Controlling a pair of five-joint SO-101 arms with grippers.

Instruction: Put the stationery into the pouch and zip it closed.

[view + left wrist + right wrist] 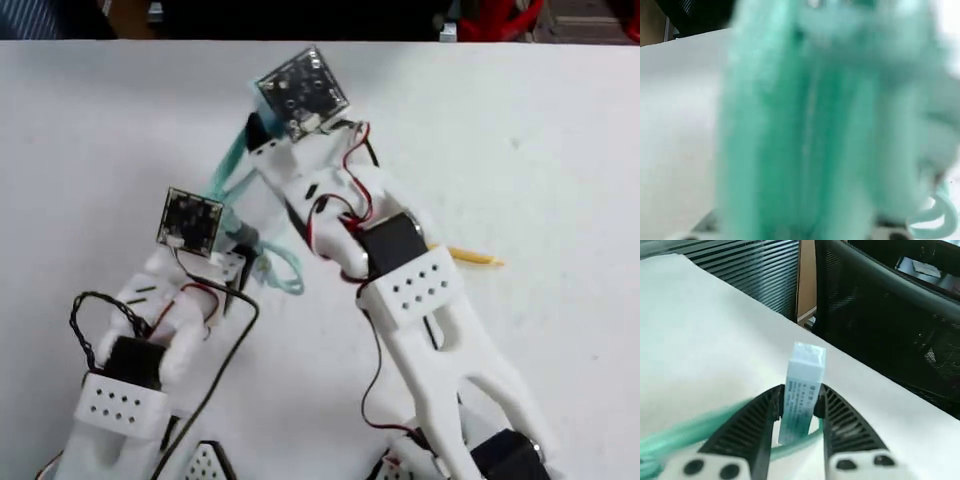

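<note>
1. Two white arms meet over a white table (100, 120) in the high view. The left arm (150, 330) comes in from the near left corner and the right arm (420, 290) from the near right. The teal pouch (228, 165) lies between their wrists, with its strap loop (285, 270) trailing toward the arms' bases. A yellow pencil (476, 259) lies on the table just beside the right arm, on its outer side. A dark strip of room runs along the far edge.
2. In the left wrist view the pouch sits very close to the camera and blurred, with white table beside it and a dark corner of the room beyond. I cannot tell whether the left pincer (243, 245) is clenched or released.
3. In the right wrist view the right pincer (800, 392) is clamped on an upright eraser (807, 357), one black jaw on each side. A teal edge of the pouch lies beneath it on the table. Window blinds (750, 265) and a black mesh chair (890, 315) stand past the table's edge.
</note>
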